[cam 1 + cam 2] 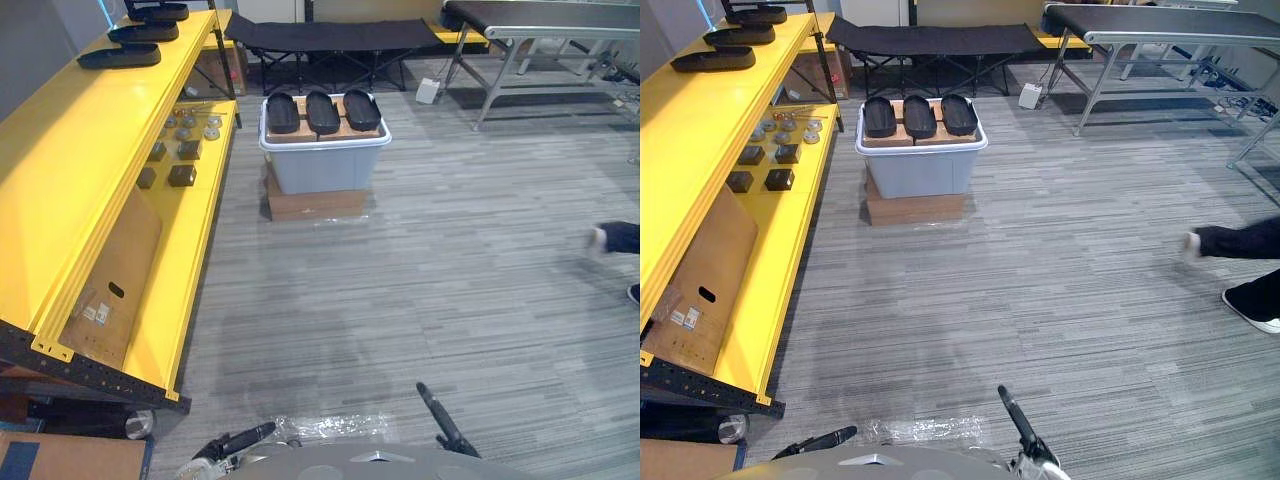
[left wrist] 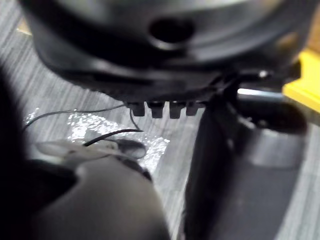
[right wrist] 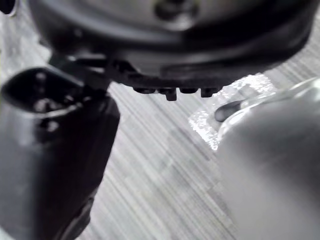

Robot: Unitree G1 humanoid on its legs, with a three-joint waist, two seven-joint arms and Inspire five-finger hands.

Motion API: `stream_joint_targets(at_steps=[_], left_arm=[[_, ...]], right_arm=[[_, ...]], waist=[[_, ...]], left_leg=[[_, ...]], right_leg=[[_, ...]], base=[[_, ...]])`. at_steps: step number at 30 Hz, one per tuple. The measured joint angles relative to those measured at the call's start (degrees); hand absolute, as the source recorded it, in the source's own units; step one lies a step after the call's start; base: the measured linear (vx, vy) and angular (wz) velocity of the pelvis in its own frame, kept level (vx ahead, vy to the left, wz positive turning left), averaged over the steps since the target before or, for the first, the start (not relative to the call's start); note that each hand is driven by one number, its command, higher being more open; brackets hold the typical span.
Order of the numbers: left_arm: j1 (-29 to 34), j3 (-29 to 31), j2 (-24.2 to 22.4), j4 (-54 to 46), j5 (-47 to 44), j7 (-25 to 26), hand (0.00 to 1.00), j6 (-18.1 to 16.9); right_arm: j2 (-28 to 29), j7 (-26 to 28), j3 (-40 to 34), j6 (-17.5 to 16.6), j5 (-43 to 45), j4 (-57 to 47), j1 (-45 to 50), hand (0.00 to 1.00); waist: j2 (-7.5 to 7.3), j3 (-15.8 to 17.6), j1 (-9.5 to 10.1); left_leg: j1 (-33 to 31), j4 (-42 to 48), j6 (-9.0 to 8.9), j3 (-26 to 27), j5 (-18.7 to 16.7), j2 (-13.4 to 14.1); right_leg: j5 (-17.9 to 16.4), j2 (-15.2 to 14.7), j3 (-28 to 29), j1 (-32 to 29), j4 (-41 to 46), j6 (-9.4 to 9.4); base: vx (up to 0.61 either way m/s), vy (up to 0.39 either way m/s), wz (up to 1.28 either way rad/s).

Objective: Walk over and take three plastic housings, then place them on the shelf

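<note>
Grey striped carpet floor (image 1: 420, 280) covers the room. At the frame's bottom edge the left hand (image 1: 248, 437) and right hand (image 1: 443, 418) hang low, each showing a straight dark finger and holding nothing. A clear plastic sheet (image 1: 330, 428) lies on the floor between them. Along the left stands the yellow shelf (image 1: 70, 170), with a cardboard sheet (image 1: 120, 265) and small parts (image 1: 180, 175) on its lower level. A person's leg (image 1: 1240, 240) shows at the right edge. Upper centre, three black plastic housings (image 1: 322, 112) lie side by side atop a pale bin (image 1: 325, 165) set on a cardboard box (image 1: 315, 205). Three more housings (image 1: 120, 56) sit on the shelf's top, upper left.
</note>
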Motion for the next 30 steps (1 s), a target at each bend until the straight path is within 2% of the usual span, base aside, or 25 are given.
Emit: stream_joint_targets(at_steps=[2, 5, 9, 12, 15, 19, 23, 25, 30], left_arm=[[-1.65, -2.99, 0.29, -4.19, -0.03, 0.11, 1.00, -0.33], [-3.75, -6.47, -0.15, -8.26, -0.17, -0.45, 1.00, -1.64], [-6.08, -8.81, -0.85, -10.45, -2.71, -4.55, 1.00, -3.81], [-6.75, -10.06, -0.76, -10.31, -3.30, -6.09, 1.00, -4.05], [-5.54, -11.42, -0.77, -10.29, -3.30, -6.31, 1.00, -4.11], [-5.11, -12.25, -0.76, -10.29, -3.23, -6.27, 1.00, -5.37], [-4.69, -12.58, -0.72, -10.36, -3.08, -6.08, 1.00, -6.60], [-4.17, -12.58, -0.64, -10.36, -2.31, -6.00, 1.00, -6.59], [-2.02, -12.61, -0.67, -10.33, -2.12, -5.89, 1.00, -6.59]], right_arm=[[-0.92, 1.81, 3.29, -2.49, -1.19, -4.44, -1.68, 1.00], [-2.50, 3.71, 5.97, -3.74, -1.02, -7.83, -4.94, 1.00], [-3.20, 5.25, 7.18, -2.71, 1.68, -8.81, -7.64, 1.00], [-3.16, 5.81, 9.23, -1.62, 1.52, -7.92, -7.44, 1.00], [-3.08, 5.70, 10.28, -0.86, 1.65, -5.81, -6.82, 1.00], [-2.91, 5.02, 10.63, -1.38, 2.79, -5.80, -5.88, 1.00], [-2.36, 4.31, 10.53, -4.73, 6.41, -5.86, -4.55, 1.00], [-1.55, 1.78, 10.46, -6.29, 6.28, -5.87, -4.15, 1.00], [-1.23, 0.06, 9.54, -7.22, 7.74, -5.88, -2.49, 1.00]], waist=[[-0.09, 0.13, -0.25], [-0.21, 0.30, -1.29], [-0.36, 0.95, -1.43], [-0.43, 1.69, -1.65], [-0.28, 1.79, -2.73], [-0.21, 1.80, -2.97], [-0.20, 1.79, -3.09], [-0.21, 1.78, -3.11], [-0.13, 1.75, -3.17]], left_leg=[[-1.15, -0.07, 0.46, -0.55, 0.46, -0.38], [-1.49, -0.22, 0.51, -0.79, 0.72, -0.80], [-1.14, -0.25, 0.51, -0.66, 0.71, -1.06], [-0.95, -0.21, 0.51, -0.73, 0.71, -1.06], [-0.77, -0.08, 0.51, -0.98, 0.71, -1.12], [-0.58, -0.07, 0.47, -1.03, 0.73, -1.05], [-0.42, -0.09, 0.33, -0.85, 0.83, -1.08], [-0.35, -0.16, 0.37, -0.70, 0.92, -1.08], [-0.40, -0.29, 0.93, -0.25, 1.30, -1.05]], right_leg=[[0.26, -0.35, -0.38, -1.02, -0.04, 0.35], [0.58, -0.74, -0.65, -1.07, -0.22, 0.77], [0.88, -0.87, -0.55, -0.86, -0.80, 1.08], [0.89, -0.82, -0.85, -0.15, -1.07, 1.07], [0.94, -0.83, -1.39, 0.41, -1.38, 1.13], [1.12, -0.81, -1.58, 0.66, -1.44, 1.09], [1.86, -0.84, -1.53, 0.81, -1.69, 1.06], [1.94, -0.85, -1.26, 0.75, -1.69, 0.99], [2.00, -0.78, -0.96, 0.17, -1.70, 0.89]], base=[[-0.06, 0.031, 0.09], [-0.05, 0.035, 0.07], [-0.02, 0.018, -0.01], [0.01, 0.000, 0.02], [0.02, -0.005, 0.07], [-0.01, 0.000, 0.00], [-0.07, 0.014, -0.03], [-0.08, 0.017, -0.07], [-0.09, 0.015, -0.04]])
